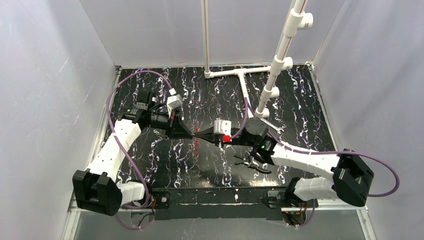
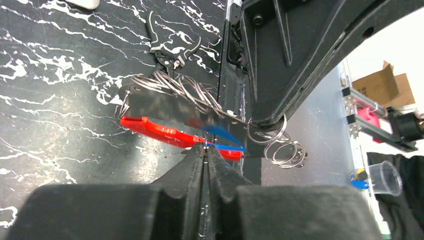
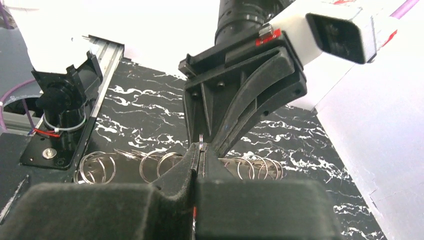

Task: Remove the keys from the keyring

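Observation:
In the left wrist view the red keyring point(image 2: 160, 130) hangs as a slim oval under the flat grey keys point(image 2: 160, 106), which are threaded with several wire rings point(image 2: 192, 92). A small blue key head point(image 2: 221, 131) sits just beyond my left gripper point(image 2: 206, 146), which is shut on a thin wire there. My right gripper point(image 3: 200, 146) is shut on a thin metal ring edge. Its black fingers point(image 2: 295, 60) come down onto the bunch's right end. From above, the left gripper point(image 1: 190, 135) and right gripper point(image 1: 208, 135) meet tip to tip at mid-table, partly hiding the bunch.
Black-handled pliers point(image 1: 252, 163) lie in front of the right arm; they show again as pliers point(image 2: 170, 52) beyond the bunch. A white pipe frame point(image 1: 240, 75) stands at the back. A silvery wrench point(image 1: 273, 126) lies near the pipe foot. More wire rings point(image 2: 282, 150) dangle at the bunch's right end.

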